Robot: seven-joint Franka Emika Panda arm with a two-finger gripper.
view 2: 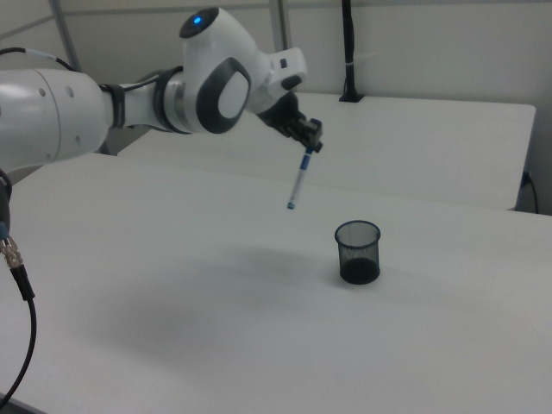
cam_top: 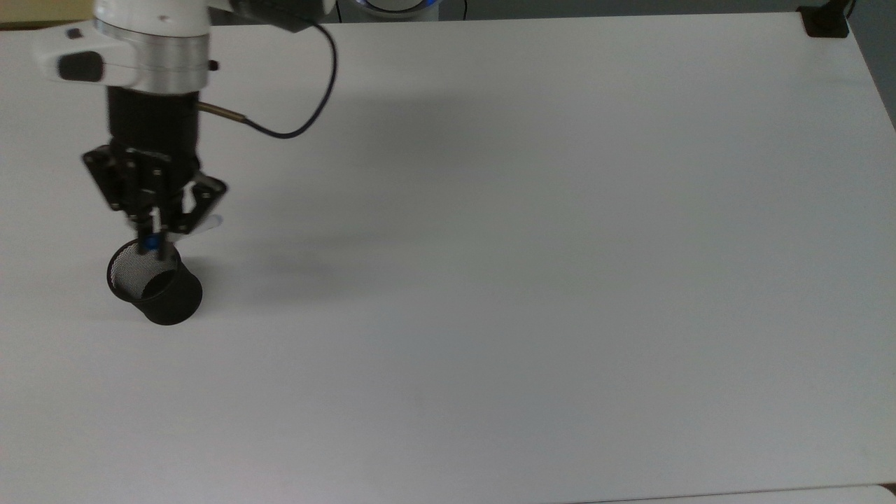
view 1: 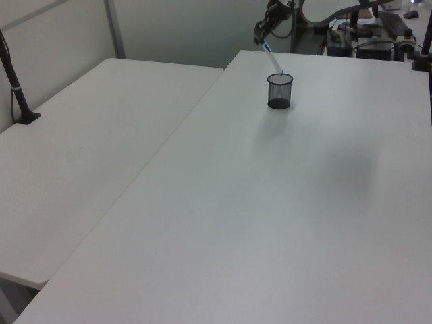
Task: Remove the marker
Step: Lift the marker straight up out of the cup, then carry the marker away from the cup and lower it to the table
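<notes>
The fingers [cam_top: 155, 227] hide most of the marker [cam_top: 149, 243].

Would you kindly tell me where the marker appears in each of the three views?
Top view: marker in the claw, just above the black mesh cup.
Left view: marker slanting above the cup's rim.
Right view: marker up-left of the cup.
Shared landmark: the cup.
</notes>
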